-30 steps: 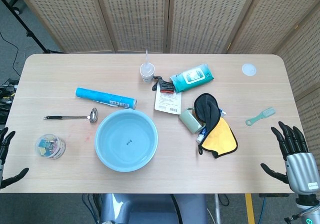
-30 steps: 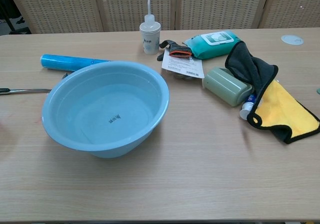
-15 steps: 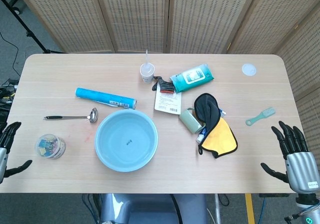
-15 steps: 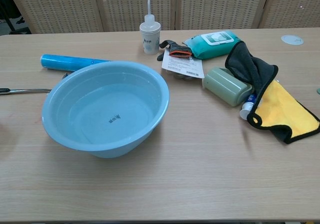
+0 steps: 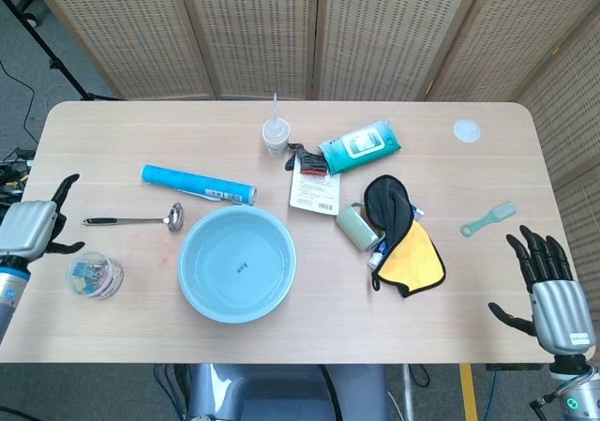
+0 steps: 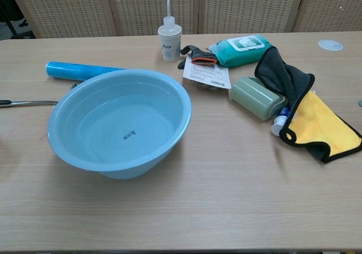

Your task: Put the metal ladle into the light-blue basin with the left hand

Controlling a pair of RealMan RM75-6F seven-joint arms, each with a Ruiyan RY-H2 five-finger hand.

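Observation:
The metal ladle [image 5: 134, 220] lies flat on the table, dark handle pointing left, bowl next to the basin's left rim. In the chest view only part of the ladle's handle [image 6: 25, 103] shows at the left edge. The light-blue basin [image 5: 236, 263] stands with water in it near the table's front; its rim [image 6: 121, 76] fills the left of the chest view. My left hand [image 5: 36, 226] hovers at the table's left edge, fingers apart, holding nothing, just left of the ladle's handle tip. My right hand [image 5: 547, 285] is off the front right corner, fingers spread, empty.
A jar of clips [image 5: 94, 276] sits below the ladle near my left hand. A blue tube [image 5: 198, 185] lies behind the basin. A squeeze bottle [image 5: 275, 136], wipes pack [image 5: 359, 145], green case [image 5: 357, 226] and yellow-black cloth [image 5: 410, 252] crowd the middle right.
My left hand has come down and moved back along the table's left edge toward the ladle's handle. The right hand has barely shifted.

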